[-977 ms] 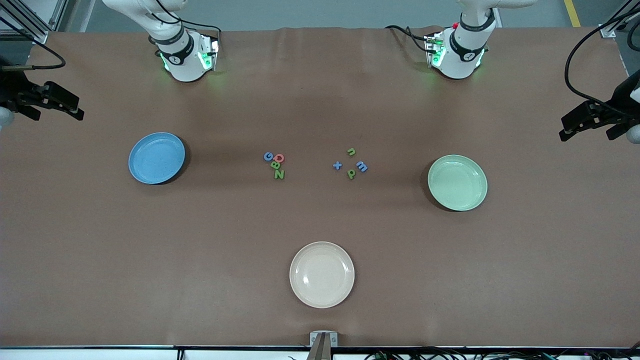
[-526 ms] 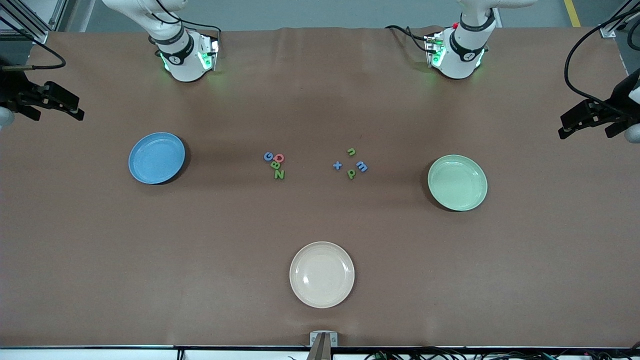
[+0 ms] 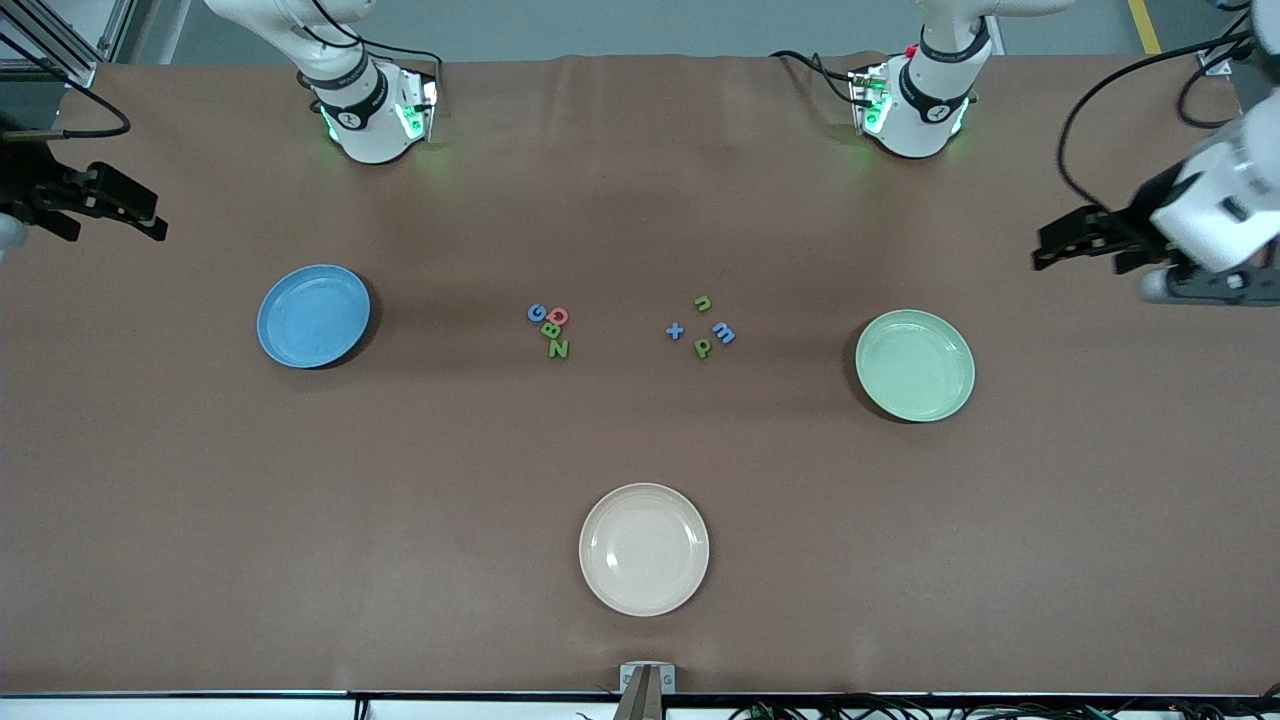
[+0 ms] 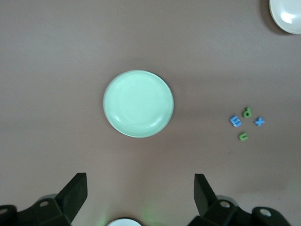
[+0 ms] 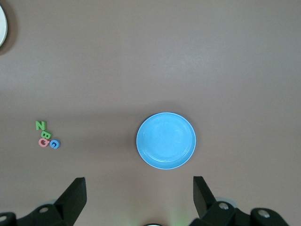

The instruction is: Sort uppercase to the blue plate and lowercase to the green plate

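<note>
The blue plate (image 3: 313,316) (image 5: 166,140) lies toward the right arm's end, the green plate (image 3: 914,365) (image 4: 138,103) toward the left arm's end. The uppercase letters sit clustered mid-table: G (image 3: 536,313), Q (image 3: 558,316), B (image 3: 549,330), Z (image 3: 558,348); they show in the right wrist view (image 5: 46,135). The lowercase letters lie beside them: n (image 3: 703,303), m (image 3: 724,333), p (image 3: 703,347), x (image 3: 675,331); they show in the left wrist view (image 4: 244,123). My left gripper (image 3: 1045,250) (image 4: 140,188) is open, empty, high over the table near the green plate. My right gripper (image 3: 158,218) (image 5: 138,190) is open, empty, high beside the blue plate.
A cream plate (image 3: 644,549) lies nearer the front camera than the letters, mid-table; its rim shows in the left wrist view (image 4: 287,12) and the right wrist view (image 5: 2,23). The arm bases (image 3: 370,110) (image 3: 915,105) stand along the table's top edge. Brown table surface lies between the plates.
My left arm has swung in from the table's end toward the green plate, more of its white wrist now showing. The right arm, letters and plates have not moved.
</note>
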Controlling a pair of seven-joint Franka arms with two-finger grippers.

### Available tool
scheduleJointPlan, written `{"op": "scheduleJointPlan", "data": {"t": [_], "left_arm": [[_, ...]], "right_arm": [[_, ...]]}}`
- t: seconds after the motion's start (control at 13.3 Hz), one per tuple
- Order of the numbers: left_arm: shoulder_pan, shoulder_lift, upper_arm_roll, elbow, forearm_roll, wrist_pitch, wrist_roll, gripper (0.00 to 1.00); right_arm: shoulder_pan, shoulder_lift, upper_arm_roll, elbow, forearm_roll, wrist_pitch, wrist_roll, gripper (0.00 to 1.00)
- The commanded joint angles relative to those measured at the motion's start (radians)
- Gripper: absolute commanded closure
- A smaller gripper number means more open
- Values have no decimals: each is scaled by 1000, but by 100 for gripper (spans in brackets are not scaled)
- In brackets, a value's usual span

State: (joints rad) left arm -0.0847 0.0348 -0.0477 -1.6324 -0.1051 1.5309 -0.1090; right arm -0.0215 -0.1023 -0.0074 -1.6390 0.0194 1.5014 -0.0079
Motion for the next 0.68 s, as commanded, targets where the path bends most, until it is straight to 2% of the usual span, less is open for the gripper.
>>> {"op": "scheduleJointPlan", "data": {"t": [0.0,0.23,0.38,0.53,0.6], "left_arm": [[-6,60,-105,-1,-10,35,-113,0],[-26,129,-248,-35,2,165,-317,0],[-105,181,-270,-52,11,263,-433,0],[-191,252,-270,-50,27,357,-558,0],[-235,290,-270,-53,56,407,-611,0]], "right_arm": [[5,-4,-5,10,4,-6,2,0],[5,68,-5,16,4,17,-12,0],[0,119,-5,16,2,91,-14,0],[5,232,-5,22,5,126,-12,0],[14,249,-2,24,10,131,-7,0]]}}
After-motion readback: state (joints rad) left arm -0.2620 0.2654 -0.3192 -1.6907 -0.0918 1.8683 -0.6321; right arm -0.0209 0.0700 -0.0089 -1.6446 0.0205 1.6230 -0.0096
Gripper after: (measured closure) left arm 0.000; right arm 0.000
